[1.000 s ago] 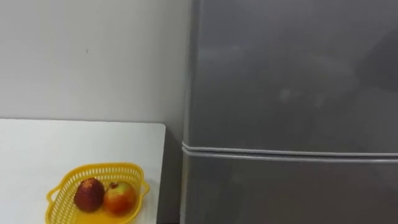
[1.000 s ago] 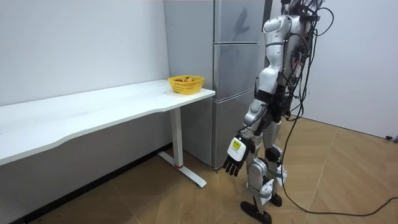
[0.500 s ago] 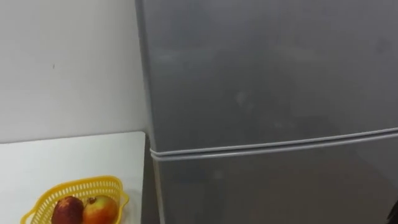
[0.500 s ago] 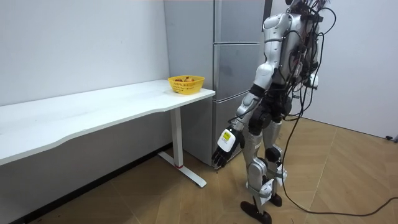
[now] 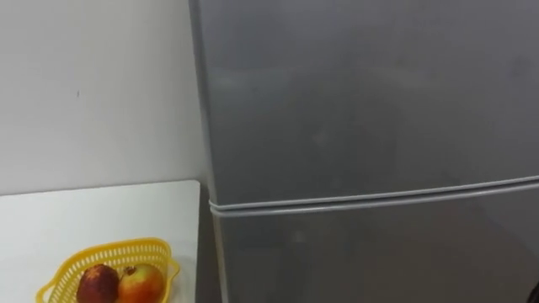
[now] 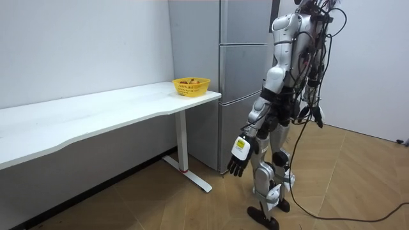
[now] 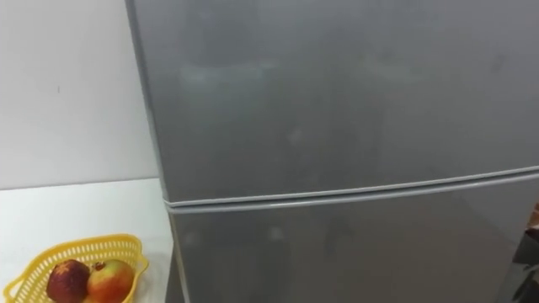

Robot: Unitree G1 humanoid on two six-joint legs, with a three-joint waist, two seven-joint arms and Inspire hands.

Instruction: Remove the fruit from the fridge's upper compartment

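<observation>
Wood flooring [image 6: 160,198] runs up to a plain white wall [image 5: 93,84], and against that wall stand a long white desk [image 6: 96,115] and, just beside its far end, a tall grey fridge [image 6: 246,76]. From where I stand the robot is right in front of the fridge, upright on both feet and facing its doors.

Both doors are shut. The upper door [image 5: 362,101] meets the lower door [image 5: 379,252] at a pale seam running straight across, and whatever is kept in the upper compartment is hidden behind that closed door.

The left hand [image 6: 238,156] hangs low beside the robot's knee, well apart from the fridge, with its fingers loose, pointing down and holding nothing. The right hand [image 6: 317,116] shows on the far side of the body, at the room view's right, about hip height. I cannot tell how it is set.

On the desk's corner nearest the fridge sits a yellow slotted basket [image 5: 109,252], close to the desk's end edge. Two fruits lie touching in it: a dark red fruit [image 5: 98,284] on the left and a red and yellow apple [image 5: 139,284] on the right.
</observation>
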